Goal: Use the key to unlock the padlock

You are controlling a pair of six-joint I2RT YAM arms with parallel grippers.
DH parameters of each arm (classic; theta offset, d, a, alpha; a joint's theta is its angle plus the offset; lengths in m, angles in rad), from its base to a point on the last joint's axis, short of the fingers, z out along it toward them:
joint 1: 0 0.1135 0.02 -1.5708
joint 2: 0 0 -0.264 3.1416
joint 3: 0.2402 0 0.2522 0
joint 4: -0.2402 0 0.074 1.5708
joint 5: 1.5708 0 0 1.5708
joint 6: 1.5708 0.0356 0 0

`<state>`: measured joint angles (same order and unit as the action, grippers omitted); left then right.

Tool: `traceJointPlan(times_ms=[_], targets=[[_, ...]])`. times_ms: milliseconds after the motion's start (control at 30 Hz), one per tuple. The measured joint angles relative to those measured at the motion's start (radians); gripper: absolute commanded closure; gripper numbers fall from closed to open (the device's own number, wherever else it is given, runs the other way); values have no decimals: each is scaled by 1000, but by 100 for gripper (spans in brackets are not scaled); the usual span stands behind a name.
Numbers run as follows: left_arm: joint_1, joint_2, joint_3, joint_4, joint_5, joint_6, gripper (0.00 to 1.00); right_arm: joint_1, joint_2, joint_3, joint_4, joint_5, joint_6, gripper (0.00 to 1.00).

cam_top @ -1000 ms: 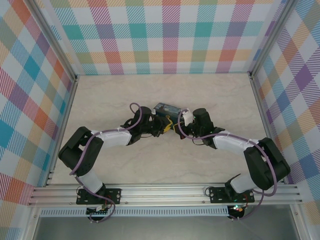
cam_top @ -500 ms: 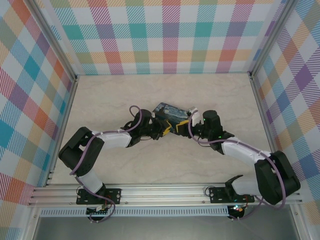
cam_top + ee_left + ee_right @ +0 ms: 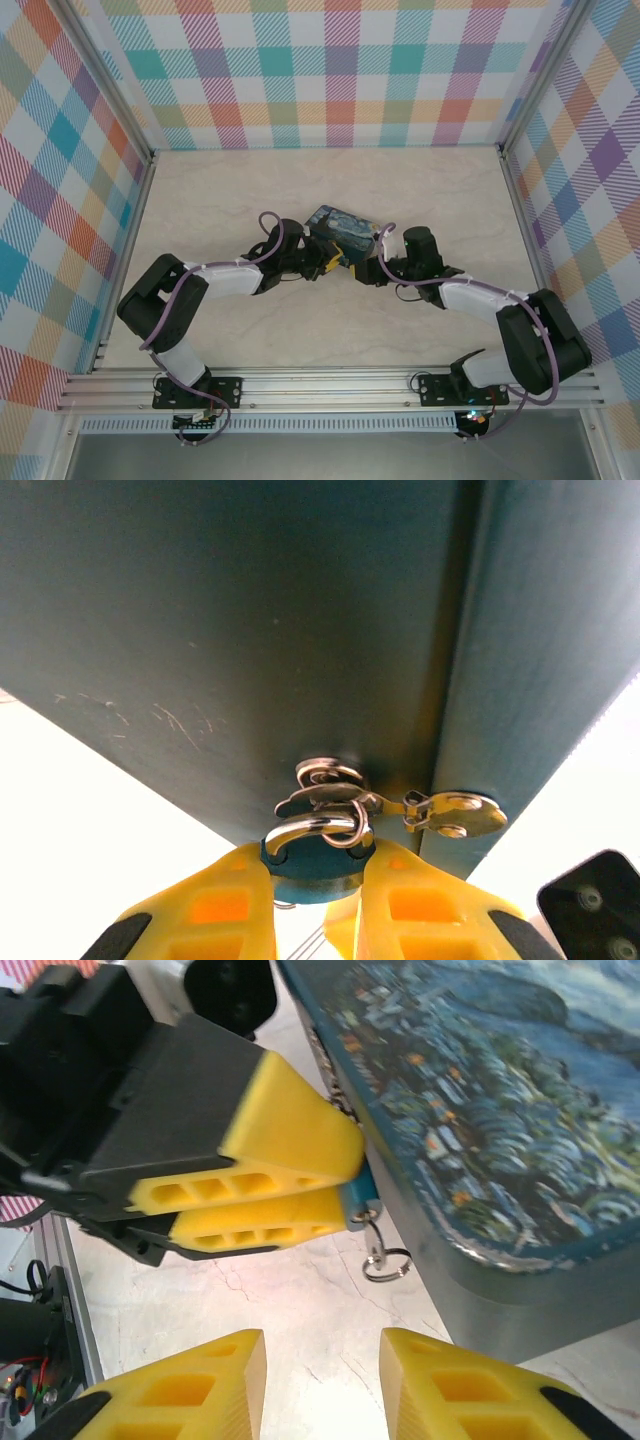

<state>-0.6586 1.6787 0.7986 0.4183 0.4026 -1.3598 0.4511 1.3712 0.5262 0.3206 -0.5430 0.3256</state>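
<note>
I list the tiny teal padlock (image 3: 312, 868), hooked through the hasp of the dark-blue painted tin (image 3: 480, 1110) and clenched in my left gripper (image 3: 345, 1182), its small metal key (image 3: 378, 1245) and ring dangling beneath, my right gripper (image 3: 322, 1350) released just below; risk: closing on the loose ring and missing the key.

Left hand (image 3: 315, 885) clenched, right hand (image 3: 322, 1365) agape

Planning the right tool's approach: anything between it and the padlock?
Nothing visible in the gap: the open right tool faces the padlock directly. But the left tool clamps the padlock's faces, leaving one teal edge and a small dangling ring exposed, with the tin tight alongside.
</note>
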Motion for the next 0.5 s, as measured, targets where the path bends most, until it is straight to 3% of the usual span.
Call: traceJointPlan(times_ms=[500], targets=[[0,0,0,-3,-23,-18,93,34,75,21,76,65,37,69]])
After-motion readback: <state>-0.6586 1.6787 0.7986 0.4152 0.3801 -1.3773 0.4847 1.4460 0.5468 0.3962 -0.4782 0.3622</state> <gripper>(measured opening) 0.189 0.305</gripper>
